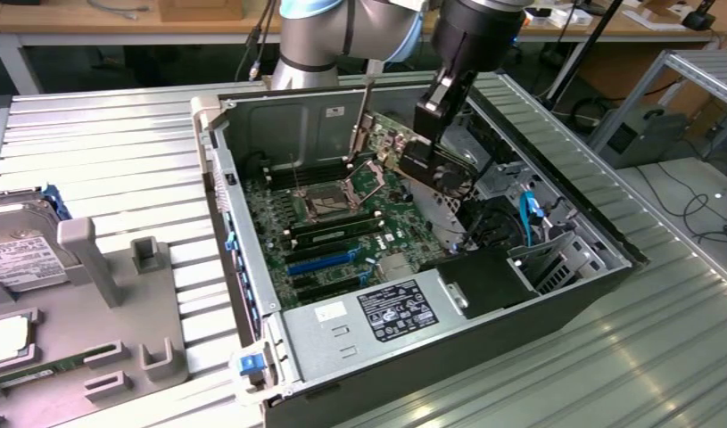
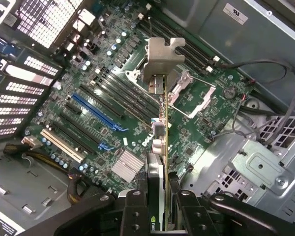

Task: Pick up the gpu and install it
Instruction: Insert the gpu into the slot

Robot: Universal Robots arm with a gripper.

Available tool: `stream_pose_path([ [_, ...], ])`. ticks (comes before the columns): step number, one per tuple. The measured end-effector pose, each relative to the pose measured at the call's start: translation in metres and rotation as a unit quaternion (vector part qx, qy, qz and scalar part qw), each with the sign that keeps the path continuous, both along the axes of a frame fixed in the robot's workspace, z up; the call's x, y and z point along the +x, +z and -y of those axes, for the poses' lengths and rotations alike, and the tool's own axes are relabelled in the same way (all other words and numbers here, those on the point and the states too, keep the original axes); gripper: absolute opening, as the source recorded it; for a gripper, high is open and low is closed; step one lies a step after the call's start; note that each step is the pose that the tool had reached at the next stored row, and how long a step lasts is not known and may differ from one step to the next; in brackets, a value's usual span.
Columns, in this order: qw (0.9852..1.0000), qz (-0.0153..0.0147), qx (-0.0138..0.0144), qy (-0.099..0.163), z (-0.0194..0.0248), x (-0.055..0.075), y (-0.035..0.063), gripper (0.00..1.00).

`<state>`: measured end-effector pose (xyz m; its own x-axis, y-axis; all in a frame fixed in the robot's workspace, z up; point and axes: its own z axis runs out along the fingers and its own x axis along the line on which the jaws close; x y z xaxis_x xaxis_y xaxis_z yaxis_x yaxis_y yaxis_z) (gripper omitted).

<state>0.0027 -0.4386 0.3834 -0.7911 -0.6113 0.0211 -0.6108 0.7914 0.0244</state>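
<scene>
Computer case (image 1: 494, 343) and grey tray (image 1: 113, 303) on ribbed table (image 1: 113, 143)

Room lies open above the motherboard (image 2: 103, 115); the drive cage (image 2: 260, 172) and cables (image 2: 265, 64) crowd beside the gpu (image 2: 160, 147).

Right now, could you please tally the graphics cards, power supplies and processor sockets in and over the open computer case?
Thin black graphics card with silver bracket: 1
Grey metal power supply with black label: 1
Square silver processor socket: 1
Total: 3
</scene>
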Motion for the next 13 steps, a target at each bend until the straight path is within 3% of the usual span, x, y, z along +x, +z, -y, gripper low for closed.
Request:
stream_pose_path([
  [7,0.9995,0.0,0.0,0.031,0.0,0.0,0.0,0.27],
  [13,0.9977,0.0,0.0,0.067,0.0,0.0,0.0,0.27],
])
